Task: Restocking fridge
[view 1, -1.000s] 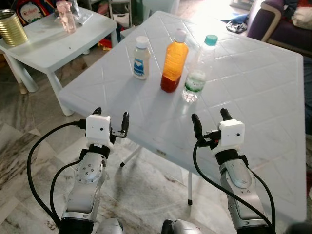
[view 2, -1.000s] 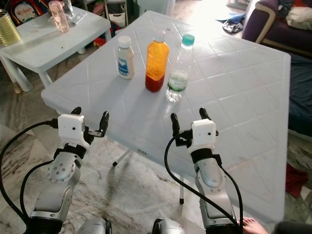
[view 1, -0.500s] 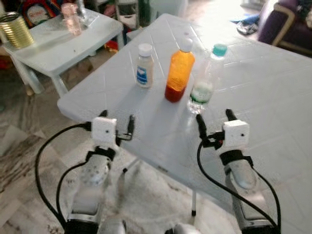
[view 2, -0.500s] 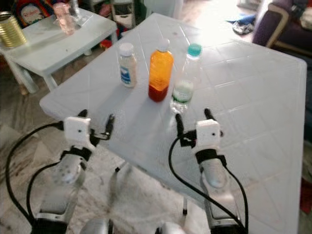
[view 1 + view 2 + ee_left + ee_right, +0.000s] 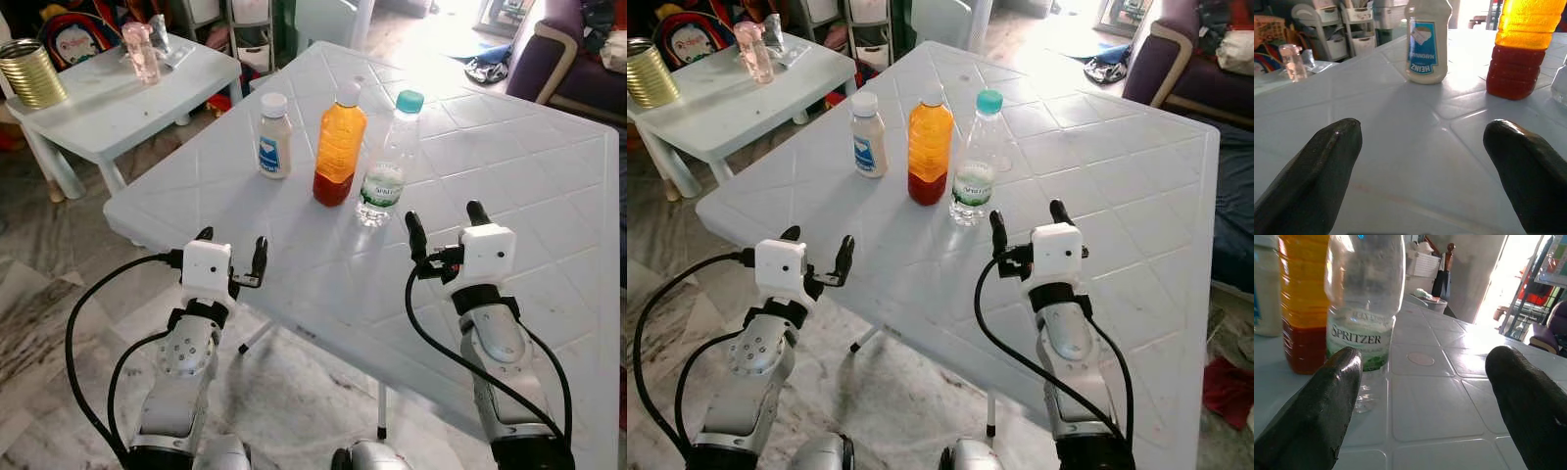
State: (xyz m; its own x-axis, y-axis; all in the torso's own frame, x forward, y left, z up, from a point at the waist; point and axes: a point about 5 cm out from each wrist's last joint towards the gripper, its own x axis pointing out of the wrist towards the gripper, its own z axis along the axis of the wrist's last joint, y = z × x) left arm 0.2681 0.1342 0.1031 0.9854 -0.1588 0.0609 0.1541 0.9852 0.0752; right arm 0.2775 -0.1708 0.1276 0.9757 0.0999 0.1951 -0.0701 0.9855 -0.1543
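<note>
right, we're at the pick-up stage of the restock, nothing lifted yet. three containers stand upright in a row on the white table, and both arms are raised at its near edge. the left gripper is spread wide and empty, just over the table edge, well apart from the mayonnaise bottle. the right gripper is also splayed open, holding nothing, hovering over the table just beside the water bottle.

the water bottle is clear plastic, teal cap, green spritzer label, nearly empty as far as the glare lets me judge. between it and the mayonnaise stands the orange juice bottle, orange above, darker red at the base, and it looks to be touching or almost touching the water bottle.

next move, i'd say: right gripper reaches forward and slightly left so the fingers straddle the water bottle, then closes gently, since a light bottle tips easily and the juice is crowding it.
</note>
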